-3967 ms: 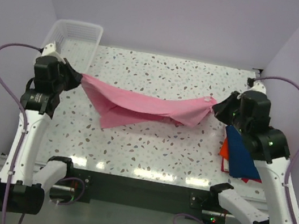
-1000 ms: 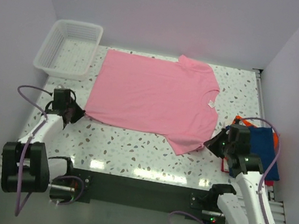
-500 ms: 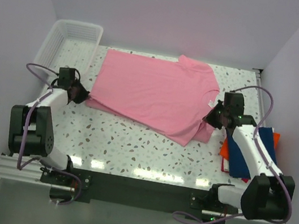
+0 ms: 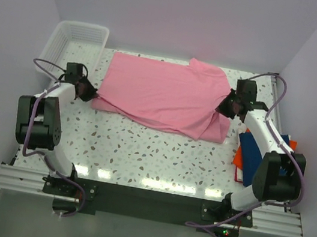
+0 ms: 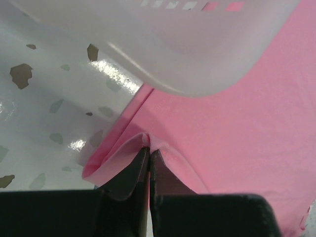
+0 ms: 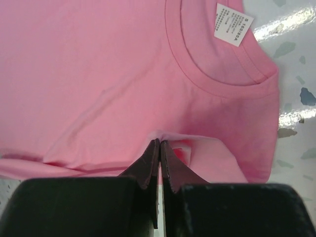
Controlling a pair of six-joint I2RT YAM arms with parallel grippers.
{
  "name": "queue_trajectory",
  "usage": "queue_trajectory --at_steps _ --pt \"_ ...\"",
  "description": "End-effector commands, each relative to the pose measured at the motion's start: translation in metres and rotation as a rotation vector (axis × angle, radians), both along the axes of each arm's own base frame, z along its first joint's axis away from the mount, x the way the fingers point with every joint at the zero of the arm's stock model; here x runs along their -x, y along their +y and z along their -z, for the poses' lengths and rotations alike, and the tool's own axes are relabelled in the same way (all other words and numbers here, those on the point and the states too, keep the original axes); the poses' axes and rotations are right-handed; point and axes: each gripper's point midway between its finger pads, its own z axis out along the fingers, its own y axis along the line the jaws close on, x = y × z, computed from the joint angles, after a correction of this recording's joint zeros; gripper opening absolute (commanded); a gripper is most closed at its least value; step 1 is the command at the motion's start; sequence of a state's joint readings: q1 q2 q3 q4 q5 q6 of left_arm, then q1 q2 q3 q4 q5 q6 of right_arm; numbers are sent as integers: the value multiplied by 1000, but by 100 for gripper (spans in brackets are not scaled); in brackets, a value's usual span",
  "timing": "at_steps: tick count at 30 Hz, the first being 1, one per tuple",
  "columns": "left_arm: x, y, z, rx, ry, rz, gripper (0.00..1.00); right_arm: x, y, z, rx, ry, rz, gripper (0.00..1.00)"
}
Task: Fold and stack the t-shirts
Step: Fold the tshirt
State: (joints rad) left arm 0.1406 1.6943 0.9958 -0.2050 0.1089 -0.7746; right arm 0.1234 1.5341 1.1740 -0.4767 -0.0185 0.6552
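The left gripper (image 5: 149, 150) and right gripper (image 6: 159, 143) each pinch the light pink cloth t-shirt (image 4: 163, 92) (jaws nearly touching); the right arm (image 4: 263, 131) half hides the folded navy blue t-shirt (image 4: 251, 160).

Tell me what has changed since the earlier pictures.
The left gripper and right gripper spread the pink t-shirt flat from the air, then drew its near edge toward the far side, starting a fold; both stayed shut on it. The basket, navy t-shirt and orange-red t-shirt did not move.
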Motion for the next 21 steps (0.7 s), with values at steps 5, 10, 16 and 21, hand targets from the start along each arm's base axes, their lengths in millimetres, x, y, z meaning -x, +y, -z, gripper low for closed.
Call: queue_trajectory --at_steps 5,10,16,21 --pt "-33 3 -31 -10 -95 8 2 -39 -14 -23 -8 -90 29 0" --pt "-39 1 -23 0 -78 15 2 -51 -17 -22 -23 -85 35 0" --pt "-51 -1 -18 20 -84 21 2 -74 -29 -27 -28 -98 46 0" --pt "-60 -1 -22 28 -107 19 2 -90 -31 -35 -31 -115 47 0"
